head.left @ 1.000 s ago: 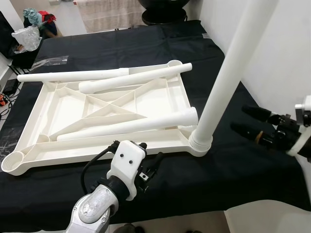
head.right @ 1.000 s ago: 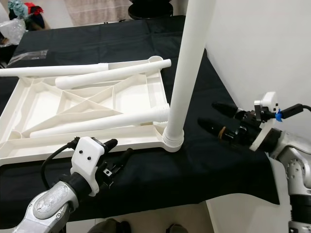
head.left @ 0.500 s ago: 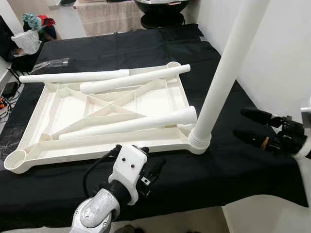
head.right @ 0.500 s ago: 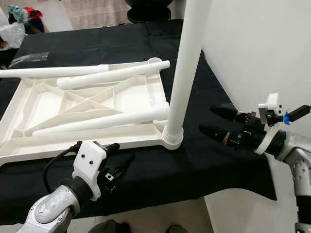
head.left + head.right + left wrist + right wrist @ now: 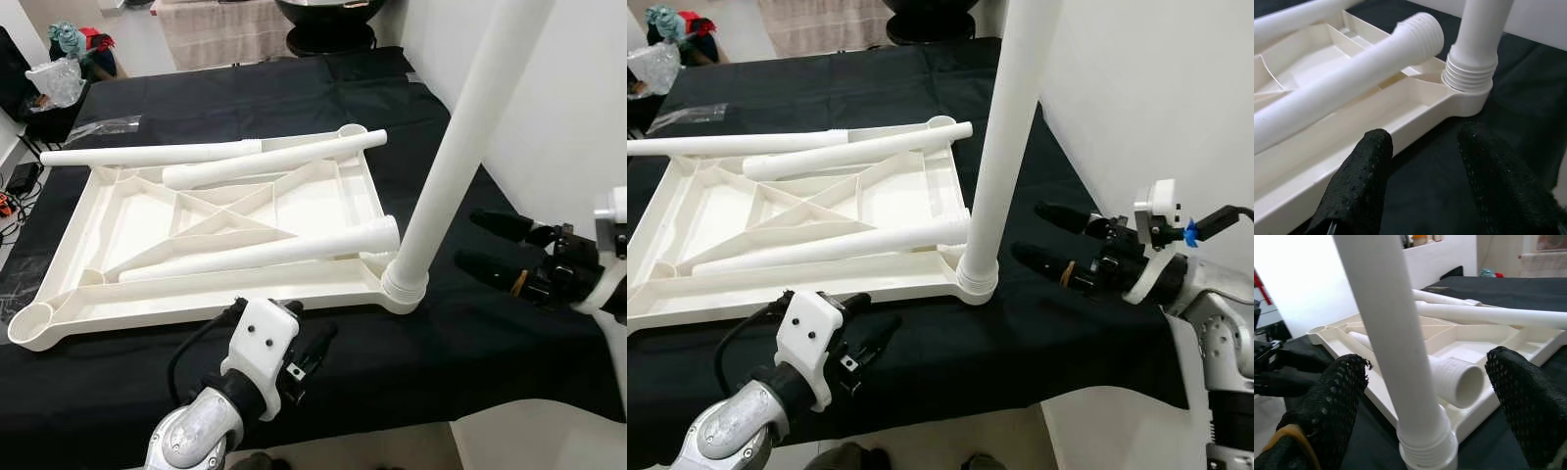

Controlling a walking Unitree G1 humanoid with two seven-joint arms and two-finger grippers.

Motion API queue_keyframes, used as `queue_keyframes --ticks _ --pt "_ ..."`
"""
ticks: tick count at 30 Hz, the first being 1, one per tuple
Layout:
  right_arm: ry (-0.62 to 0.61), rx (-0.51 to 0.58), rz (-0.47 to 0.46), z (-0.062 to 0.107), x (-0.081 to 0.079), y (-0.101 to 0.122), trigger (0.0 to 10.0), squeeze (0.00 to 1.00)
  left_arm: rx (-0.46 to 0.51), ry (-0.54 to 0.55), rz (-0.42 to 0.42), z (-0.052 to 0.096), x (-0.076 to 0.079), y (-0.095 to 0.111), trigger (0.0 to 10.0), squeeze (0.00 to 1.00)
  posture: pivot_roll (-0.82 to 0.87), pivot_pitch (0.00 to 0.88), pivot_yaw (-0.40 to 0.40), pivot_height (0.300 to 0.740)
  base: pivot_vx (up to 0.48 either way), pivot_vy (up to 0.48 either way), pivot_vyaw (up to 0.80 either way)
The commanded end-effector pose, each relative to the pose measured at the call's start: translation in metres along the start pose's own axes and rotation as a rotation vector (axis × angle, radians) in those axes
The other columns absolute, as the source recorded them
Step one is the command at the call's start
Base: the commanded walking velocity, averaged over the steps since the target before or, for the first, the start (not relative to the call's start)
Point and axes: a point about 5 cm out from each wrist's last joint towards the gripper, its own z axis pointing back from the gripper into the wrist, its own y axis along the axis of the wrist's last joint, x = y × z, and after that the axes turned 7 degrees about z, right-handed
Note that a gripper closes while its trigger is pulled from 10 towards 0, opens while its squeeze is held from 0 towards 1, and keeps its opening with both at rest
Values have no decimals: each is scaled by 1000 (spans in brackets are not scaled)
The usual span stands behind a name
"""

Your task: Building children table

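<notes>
right pincer (image 5: 490, 243) edged closer to upright table leg (image 5: 460, 137), spread wide

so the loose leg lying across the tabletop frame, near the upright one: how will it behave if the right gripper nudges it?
The loose leg is a smooth round tube resting on the frame's ribs, so it will probably roll or slide. It looks like hollow plastic, likely light and stiff. Its threaded end lies close to the upright leg, which may stop it.
</notes>
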Motion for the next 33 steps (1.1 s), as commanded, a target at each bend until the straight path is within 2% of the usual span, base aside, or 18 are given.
queue_keyframes --ticks 1,14,16,33 --pt "27 19 2 -6 -4 3 10000 0 -2 27 -12 2 -5 -3 10000 0 23 132 12 740 0 0 0" --pt "62 45 -3 -18 -7 3 10000 0 10 43 -19 2 -6 -4 10000 0 23 128 6 740 0 0 0" --pt "57 40 8 -24 -7 2 10000 0 14 38 -19 1 -5 -3 10000 0 23 134 4 740 0 0 0" --pt "18 67 28 -43 -3 2 10000 0 46 18 -18 -2 -1 2 10000 0 29 150 6 740 0 0 0"
